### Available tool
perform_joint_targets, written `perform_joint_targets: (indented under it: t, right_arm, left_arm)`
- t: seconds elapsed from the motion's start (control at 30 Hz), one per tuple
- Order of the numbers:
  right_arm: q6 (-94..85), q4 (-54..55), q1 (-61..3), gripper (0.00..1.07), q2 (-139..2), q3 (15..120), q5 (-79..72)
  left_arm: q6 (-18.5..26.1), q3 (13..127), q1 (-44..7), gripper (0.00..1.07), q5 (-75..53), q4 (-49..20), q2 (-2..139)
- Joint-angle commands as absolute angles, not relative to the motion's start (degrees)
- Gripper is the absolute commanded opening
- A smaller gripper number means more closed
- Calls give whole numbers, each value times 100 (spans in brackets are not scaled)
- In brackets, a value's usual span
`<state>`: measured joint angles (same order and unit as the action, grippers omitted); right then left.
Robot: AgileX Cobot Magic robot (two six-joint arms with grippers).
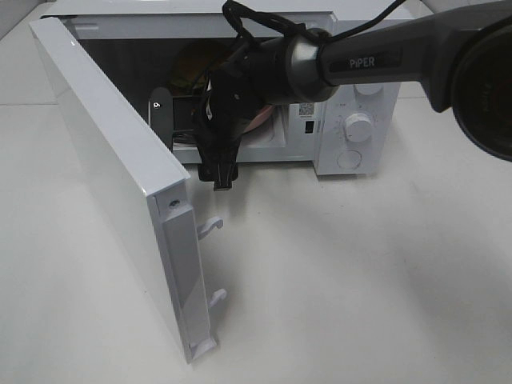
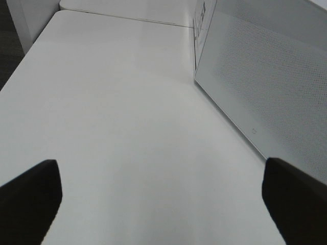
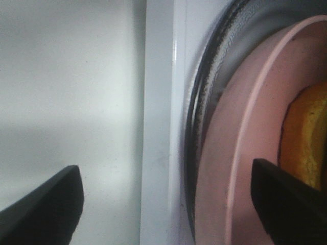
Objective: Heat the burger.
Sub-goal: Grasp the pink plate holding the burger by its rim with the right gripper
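Note:
The burger shows only as an orange-brown edge on a pink plate, which rests on the glass turntable inside the microwave. My right gripper is open at the oven's front opening, with its dark fingers wide apart either side of the white front sill and the plate's near rim. In the exterior high view the right gripper hangs in front of the cavity and hides most of the plate. My left gripper is open over bare table beside the open door's outer face.
The microwave door stands wide open, reaching across the table toward the front, with two latch hooks sticking out of its edge. The control knobs are on the right of the oven. White table lies in front.

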<state>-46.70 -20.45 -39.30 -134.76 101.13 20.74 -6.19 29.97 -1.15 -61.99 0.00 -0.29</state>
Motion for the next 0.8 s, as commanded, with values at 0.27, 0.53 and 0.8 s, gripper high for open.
perform_joint_targets:
  t: [0.27,0.53,0.8]
  right_arm:
    - [-4647,-2068,-3799,83,-13476,10136,2320]
    - [-4647,-1919,-3667,81,-13476,10136,2366]
    - [-4647,-1925,-3598,79,-13459,10136,2395]
  left_arm:
    - [-625,2979,-92,100,-6125,0,-52]
    - [-625,2979,-92,100,-6125,0,-52]
    - [-625,2979,-92,100,-6125,0,-52]
